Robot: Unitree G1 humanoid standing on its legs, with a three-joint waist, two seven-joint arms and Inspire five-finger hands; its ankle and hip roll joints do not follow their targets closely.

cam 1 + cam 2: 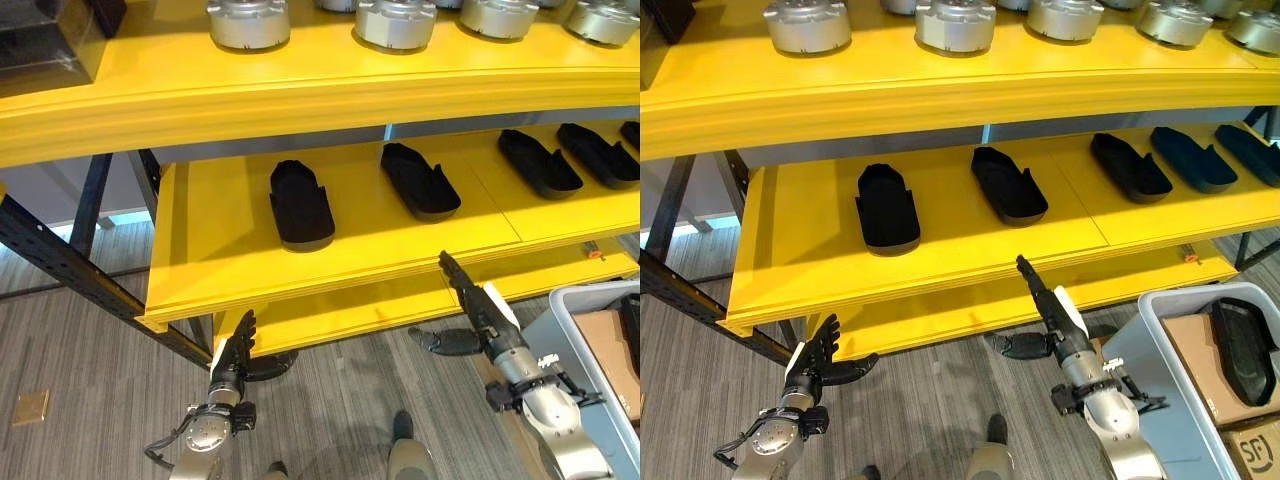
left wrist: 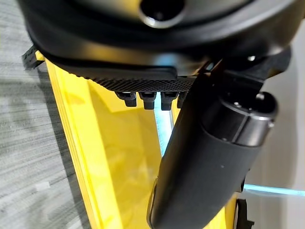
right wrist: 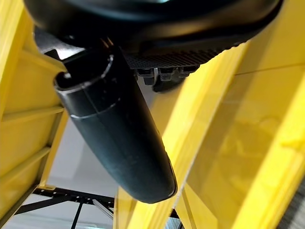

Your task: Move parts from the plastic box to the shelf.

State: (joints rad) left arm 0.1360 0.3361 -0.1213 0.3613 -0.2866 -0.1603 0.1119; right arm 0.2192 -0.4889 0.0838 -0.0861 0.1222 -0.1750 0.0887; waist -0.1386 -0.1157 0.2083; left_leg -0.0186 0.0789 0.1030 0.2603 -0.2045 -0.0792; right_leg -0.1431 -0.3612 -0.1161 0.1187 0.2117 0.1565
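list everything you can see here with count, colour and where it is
round silver metal parts: at least five, silver-grey, in a row on the top yellow shelf level
black moulded plastic parts: five, black, spread along the middle level of the yellow shelf
grey plastic box: one, pale grey, on the floor at the right, holding one more black moulded part on a brown cardboard sheet
cardboard carton: one, brown, inside the box at the lower right
left hand: one, dark, fingers straight, low by the shelf's left front corner, holding nothing
right hand: one, dark, fingers straight, pointing up at the middle level's front edge, holding nothing
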